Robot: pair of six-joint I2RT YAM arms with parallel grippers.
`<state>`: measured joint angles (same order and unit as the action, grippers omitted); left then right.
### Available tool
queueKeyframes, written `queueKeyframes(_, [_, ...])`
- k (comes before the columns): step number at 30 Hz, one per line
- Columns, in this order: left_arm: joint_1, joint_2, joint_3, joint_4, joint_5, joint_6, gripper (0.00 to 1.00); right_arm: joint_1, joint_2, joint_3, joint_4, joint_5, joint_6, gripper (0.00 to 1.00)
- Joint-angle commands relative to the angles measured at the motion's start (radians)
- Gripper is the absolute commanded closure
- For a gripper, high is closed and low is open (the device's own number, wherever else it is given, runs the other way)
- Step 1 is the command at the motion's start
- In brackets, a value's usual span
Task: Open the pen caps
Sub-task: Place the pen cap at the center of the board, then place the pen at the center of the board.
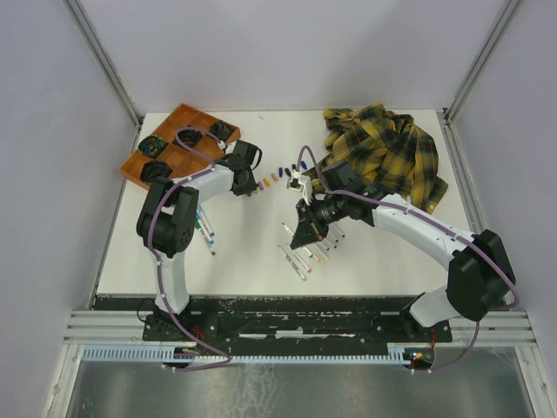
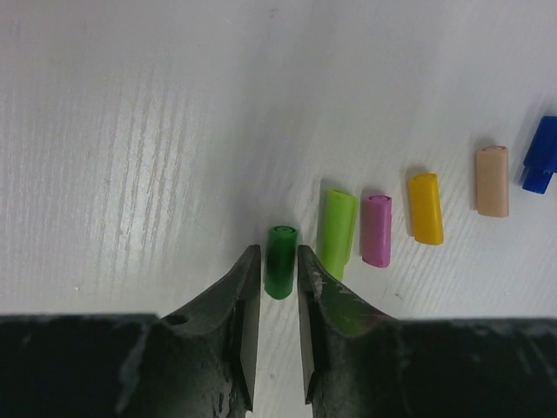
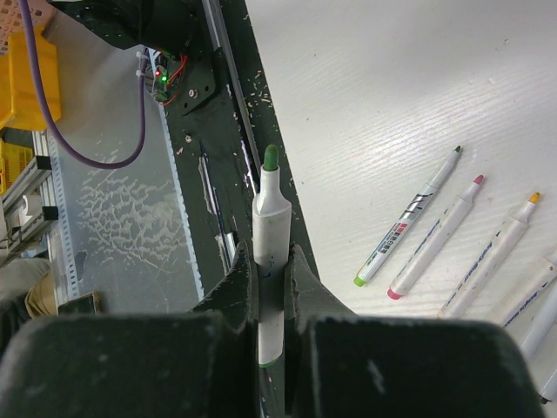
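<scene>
left gripper: [image 2: 278, 261] jaws parted a little, nothing clamped; the tips sit either side of the dark green cap [image 2: 281, 242].
contact: a thin sliver of worktop [image 2: 130, 131] shows along one side of the cap. The other side is too tight to call and may be touching.
cap position: lying flat on the worktop, near half between the tips, far half poking out beyond them.
cap axis: runs along the fingers, not across them.
row: the dark green cap ends a line of caps. Next to it are the light green cap [image 2: 337, 228], pink cap [image 2: 377, 231], yellow cap [image 2: 426, 209], peach cap [image 2: 492, 181] and blue cap [image 2: 540, 155], all roughly parallel.
row place: mid-worktop toward the far edge, between the wooden tray [image 1: 187, 126] and the plaid shirt [image 1: 387, 148].
right gripper: [image 3: 271, 257] clenched on a white marker [image 3: 271, 218], green nib bare and pointing left over the worktop.
loose markers: [image 3: 439, 239] uncapped, lying side by side toward the near edge, well apart from the cap row.
nearer arm: left for the caps, right for the loose markers.
key relation: the cap lies dead ahead of the left gripper, in line with its fingers, with the light green cap just beside one finger.
judgement: the exit should go straight back along the cap axis. Any sideways drift would likely knock the neighbouring cap.
</scene>
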<state>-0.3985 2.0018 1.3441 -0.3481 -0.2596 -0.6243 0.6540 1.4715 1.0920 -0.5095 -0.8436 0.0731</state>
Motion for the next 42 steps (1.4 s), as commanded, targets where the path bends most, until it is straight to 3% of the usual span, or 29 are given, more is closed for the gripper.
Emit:
queueKeyframes(1, [0.005,-0.074,0.025,-0.025,0.006,0.043,0.70,0.007,0.008,0.023,0.037,-0.007,0.000,1.00])
queueKeyframes(9, [0.005,-0.271,-0.073,0.048,0.060,0.047,0.67,0.093,0.042,0.011,0.039,0.079,-0.001,1.00])
queueKeyframes(15, [0.005,-0.540,-0.332,0.271,0.166,0.071,0.59,0.197,0.084,0.016,0.034,0.372,0.147,1.00])
queueKeyframes(19, [0.006,-0.744,-0.544,0.384,0.160,0.076,0.52,0.261,0.127,0.025,0.027,0.543,0.276,1.00])
queueKeyframes(26, [0.004,-1.068,-0.783,0.352,0.014,0.058,0.49,0.330,0.224,0.054,-0.004,0.682,0.392,1.00])
queueKeyframes(31, [0.005,-1.264,-0.910,0.335,-0.013,0.025,0.46,0.375,0.282,0.092,-0.034,0.760,0.412,1.00])
queueKeyframes(42, [0.005,-1.438,-1.001,0.291,0.015,-0.030,0.45,0.423,0.339,0.122,-0.062,0.936,0.418,0.99])
